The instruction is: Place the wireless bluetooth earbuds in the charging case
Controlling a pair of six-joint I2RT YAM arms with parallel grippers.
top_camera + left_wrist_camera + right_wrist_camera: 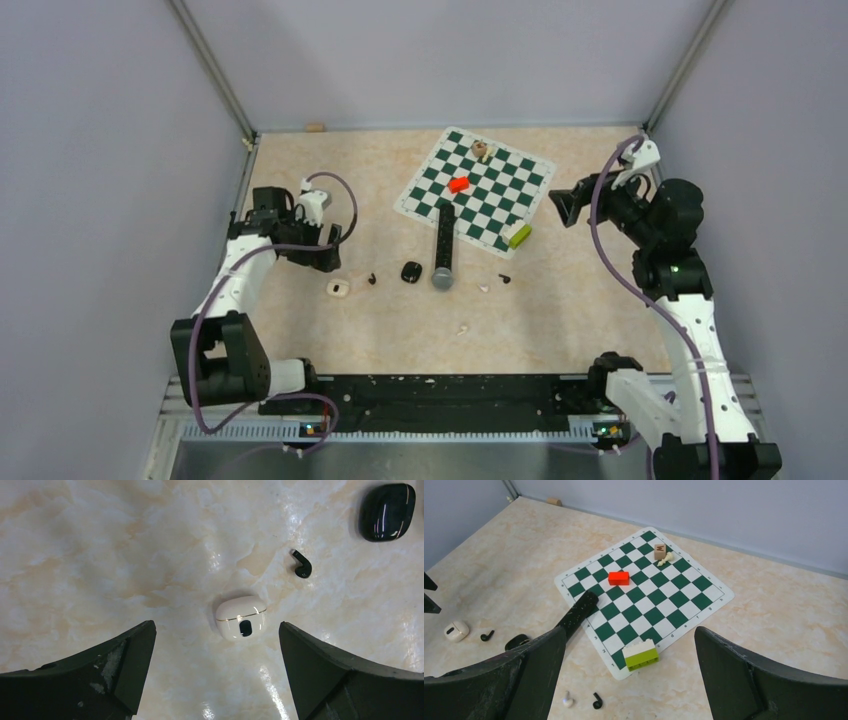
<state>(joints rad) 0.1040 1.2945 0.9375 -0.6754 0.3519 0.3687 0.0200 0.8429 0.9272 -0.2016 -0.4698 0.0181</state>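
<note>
left gripper point(216, 628) hangs low over the left half of the table point(300, 170), jaws spread wide, nothing between them. just ahead of the gap lies the off-white charging case point(241, 617), lid down, a thin gold seam round it and a dark oval on its face. the first black earbud point(301, 564) sits a little beyond it, not touching. further toward the table's middle is the glossy black charging case point(387, 511), which looks shut.

right gripper point(630, 632) is held high near the right edge, jaws just as wide and empty, looking down over the chess mat point(704, 587). open marble runs from the cases to the far-left corner, and a bare strip lies between the mat and the right edge.

the microphone point(576, 614) stretches from the mat's left side toward the near edge. past it, the second black earbud point(597, 700) and an off-white earbud point(568, 699) lie close together, tiny, off the mat's near corner. the last off-white earbud point(463, 328) sits alone, nearer the near edge.

on the mat are a red brick point(618, 578), a yellow-green block point(641, 655) overhanging its near border, and a wooden cube point(660, 551) with a dark letter that looks like an m. the border lettering is too small to read
</note>
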